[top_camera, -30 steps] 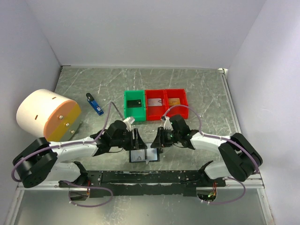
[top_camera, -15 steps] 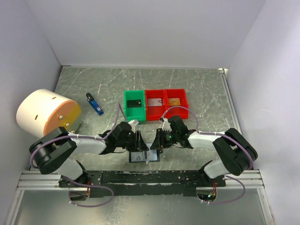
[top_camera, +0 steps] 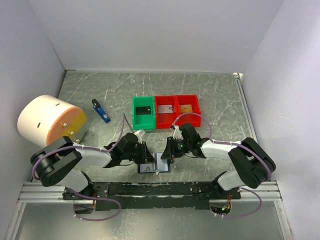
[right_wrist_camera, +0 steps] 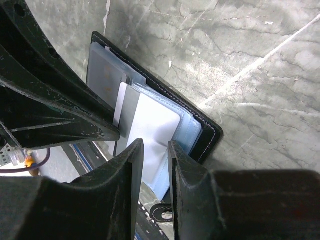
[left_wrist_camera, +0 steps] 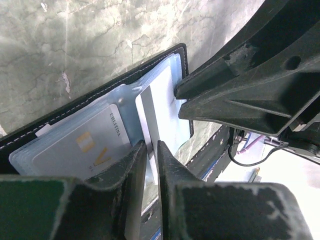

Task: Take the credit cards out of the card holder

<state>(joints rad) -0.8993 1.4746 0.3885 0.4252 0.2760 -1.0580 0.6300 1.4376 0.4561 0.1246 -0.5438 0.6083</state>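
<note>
Card holder (top_camera: 154, 166) lies open on the surface (top_camera: 210, 90) at the near edge, pale sleeves up. Cream and orange drum (top_camera: 47, 122) at far left. Green bin (top_camera: 134, 119) and two red bins (top_camera: 176, 111) sit in a row behind the holder, holding a black card (top_camera: 144, 110), grey card (top_camera: 165, 108) and gold card (top_camera: 186, 108). Left claw (left_wrist_camera: 151, 147) is narrow, closing on the edge of a grey-white card (left_wrist_camera: 150, 110) that sticks out of a sleeve. Right claw (right_wrist_camera: 152, 146) is narrow over the sleeves; cannot tell if it grips. Blue stick (top_camera: 101, 112) lies left of the bins.
</note>
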